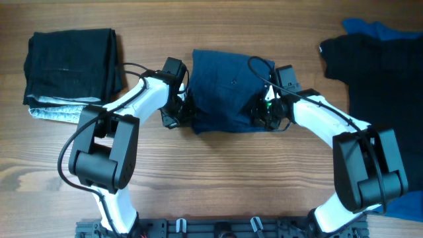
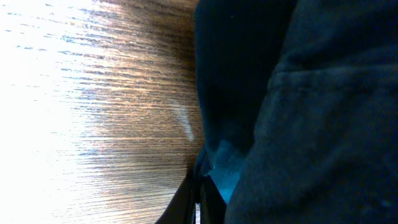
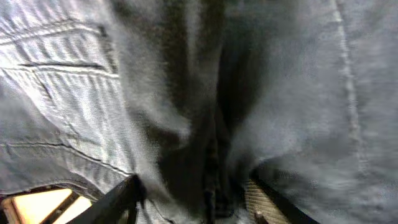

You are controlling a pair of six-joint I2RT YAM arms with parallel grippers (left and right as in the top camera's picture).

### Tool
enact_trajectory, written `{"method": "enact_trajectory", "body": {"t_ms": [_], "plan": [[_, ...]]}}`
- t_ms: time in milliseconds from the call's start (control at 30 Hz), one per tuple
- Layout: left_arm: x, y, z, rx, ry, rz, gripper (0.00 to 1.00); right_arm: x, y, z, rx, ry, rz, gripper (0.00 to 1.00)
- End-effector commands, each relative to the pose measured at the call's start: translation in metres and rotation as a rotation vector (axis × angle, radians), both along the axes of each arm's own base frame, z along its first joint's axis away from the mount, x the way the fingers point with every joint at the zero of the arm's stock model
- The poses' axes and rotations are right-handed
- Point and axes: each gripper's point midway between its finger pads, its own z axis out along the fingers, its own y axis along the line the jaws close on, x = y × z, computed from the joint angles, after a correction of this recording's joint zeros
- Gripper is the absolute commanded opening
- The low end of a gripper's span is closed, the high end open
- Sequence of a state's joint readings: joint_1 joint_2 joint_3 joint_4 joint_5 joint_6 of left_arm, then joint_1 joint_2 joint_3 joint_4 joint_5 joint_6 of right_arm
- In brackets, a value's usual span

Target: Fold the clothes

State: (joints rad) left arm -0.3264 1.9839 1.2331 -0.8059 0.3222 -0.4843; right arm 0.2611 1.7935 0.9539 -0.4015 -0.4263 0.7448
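Shorts [image 1: 225,92] lie part-folded, left gripper [image 1: 186,114] pinched on their edge, right gripper [image 1: 260,114] with jaws apart astride bunched cloth; folded stack [image 1: 69,63] done, black garment [image 1: 377,66] pending.

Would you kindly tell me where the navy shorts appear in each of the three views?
Overhead: navy shorts at centre.
Left wrist: shorts fill the right half.
Right wrist: shorts fill nearly the whole frame.
Shared landmark: wooden table, visible in overhead and left wrist.
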Motion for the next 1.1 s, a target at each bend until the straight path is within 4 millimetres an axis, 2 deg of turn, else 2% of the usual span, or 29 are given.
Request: {"method": "enact_trajectory", "body": {"t_ms": [0,33,67,167,267,367,533,700,767,933,1067], "plan": [[-0.012,0.015,-0.025,0.092,0.042,-0.003,0.04,-0.004,0.005,0.000,0.029,0.016,-0.003,0.44],[-0.012,0.015,-0.025,0.092,0.042,-0.003,0.04,-0.002,0.005,0.000,0.030,0.009,-0.002,0.34],[-0.012,0.015,-0.025,0.092,0.042,-0.003,0.04,-0.002,0.006,0.001,0.031,0.006,-0.002,0.29],[-0.012,0.016,-0.025,0.092,0.042,-0.002,0.04,0.000,0.004,0.001,0.031,0.001,-0.003,0.21],[-0.012,0.016,-0.025,0.092,0.042,-0.002,0.04,0.001,0.003,0.001,0.029,-0.006,0.002,0.04],[-0.012,0.017,-0.026,0.100,0.042,-0.003,0.04,0.003,0.001,0.005,0.016,-0.030,0.042,0.04],[-0.013,0.017,-0.026,0.101,0.044,-0.003,0.04,0.004,-0.018,0.021,-0.035,-0.053,0.154,0.04],[-0.014,0.018,-0.026,0.102,0.049,-0.003,0.04,0.004,-0.024,0.022,-0.056,-0.084,0.222,0.04],[-0.015,0.018,-0.025,0.103,0.052,-0.003,0.04,0.004,-0.032,0.025,-0.070,-0.090,0.261,0.04],[-0.015,0.018,-0.025,0.103,0.052,-0.003,0.04,0.006,-0.053,0.042,-0.101,-0.072,0.299,0.04],[-0.015,0.018,-0.025,0.103,0.052,-0.003,0.04,0.004,-0.057,0.042,-0.125,-0.054,0.296,0.04]]}}
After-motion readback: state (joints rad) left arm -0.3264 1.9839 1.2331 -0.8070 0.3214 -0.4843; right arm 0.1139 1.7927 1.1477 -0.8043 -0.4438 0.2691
